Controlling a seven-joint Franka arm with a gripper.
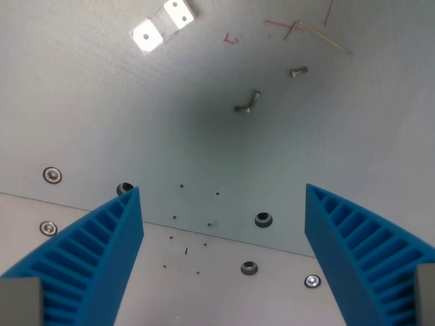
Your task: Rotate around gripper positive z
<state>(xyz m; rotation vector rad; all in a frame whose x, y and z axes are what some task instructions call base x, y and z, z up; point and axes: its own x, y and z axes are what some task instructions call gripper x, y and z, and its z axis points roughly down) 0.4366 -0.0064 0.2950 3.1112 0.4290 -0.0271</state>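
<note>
Blue end effector [223,204] gapes above three loose bolts [248,103] and one bracket [163,24].

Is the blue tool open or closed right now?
Open. The tool has its two blue fingers far apart at the wrist view's left and right, with bare grey table showing between them and nothing held.

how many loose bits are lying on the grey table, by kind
shiny metal bracket with three visible holes: 1
small loose metal screws: 3
thin bent metal rod: 1
total: 5
The open blue ribbed gripper holds nothing.
</note>
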